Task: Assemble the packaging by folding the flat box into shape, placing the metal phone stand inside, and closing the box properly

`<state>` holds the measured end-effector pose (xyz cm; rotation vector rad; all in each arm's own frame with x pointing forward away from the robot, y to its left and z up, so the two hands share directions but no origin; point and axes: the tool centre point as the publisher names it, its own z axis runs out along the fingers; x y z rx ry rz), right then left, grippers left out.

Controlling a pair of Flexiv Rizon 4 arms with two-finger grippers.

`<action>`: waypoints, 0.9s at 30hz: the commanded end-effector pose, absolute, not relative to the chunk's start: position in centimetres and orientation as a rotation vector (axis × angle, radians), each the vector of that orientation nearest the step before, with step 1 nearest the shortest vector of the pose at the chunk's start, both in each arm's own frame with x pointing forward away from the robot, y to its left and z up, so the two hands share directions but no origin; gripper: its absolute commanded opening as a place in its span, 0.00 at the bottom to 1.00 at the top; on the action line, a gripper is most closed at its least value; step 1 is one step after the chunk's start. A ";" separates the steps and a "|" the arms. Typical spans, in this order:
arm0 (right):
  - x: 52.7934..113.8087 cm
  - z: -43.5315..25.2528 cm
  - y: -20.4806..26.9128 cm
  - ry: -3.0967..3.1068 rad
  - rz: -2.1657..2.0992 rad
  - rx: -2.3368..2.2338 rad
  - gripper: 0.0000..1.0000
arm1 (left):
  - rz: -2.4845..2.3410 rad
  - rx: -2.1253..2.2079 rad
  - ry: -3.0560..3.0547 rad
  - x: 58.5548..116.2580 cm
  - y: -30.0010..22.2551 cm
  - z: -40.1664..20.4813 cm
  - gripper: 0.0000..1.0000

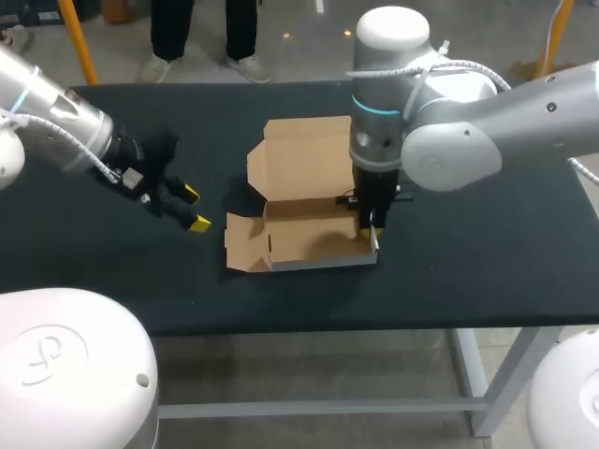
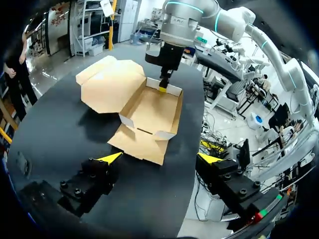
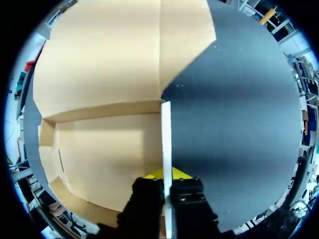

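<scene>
A brown cardboard box (image 1: 309,236) sits mid-table as a shallow tray, its lid (image 1: 301,157) lying flat behind it and its left flap (image 1: 241,241) spread on the table. My right gripper (image 1: 372,229) points straight down and is shut on the box's right side wall (image 3: 166,144), one finger inside the tray and one outside. In the right wrist view the gripper (image 3: 167,177) pinches that thin white-edged wall beside the tray floor (image 3: 104,154). My left gripper (image 1: 194,208) hangs open to the left of the box, nothing between its fingers; its wrist view shows the box (image 2: 152,107) ahead. No metal phone stand is in view.
The black table (image 1: 487,253) stretches bare to the right of the box and along its front edge. My right arm's wrist stands over the box's right end.
</scene>
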<state>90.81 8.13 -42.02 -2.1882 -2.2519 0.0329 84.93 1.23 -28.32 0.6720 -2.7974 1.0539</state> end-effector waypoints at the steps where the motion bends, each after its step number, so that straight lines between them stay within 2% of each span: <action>1: 90.9 -41.9 8.2 -2.251 0.040 -2.187 0.00 | 1.027 1.867 -2.183 85.0 0.6 -30.3 1.00; 4: 90.9 -41.9 8.2 -2.251 0.040 -2.187 0.00 | 0.942 1.998 -2.166 85.4 0.8 -30.6 1.00; 17: 90.9 -41.9 8.2 -2.251 0.040 -2.187 0.00 | 0.942 1.998 -2.166 85.4 0.8 -30.6 1.00; 27: 90.9 -41.9 8.2 -2.251 0.040 -2.187 0.00 | 0.732 2.139 -1.922 86.9 0.9 -33.0 1.00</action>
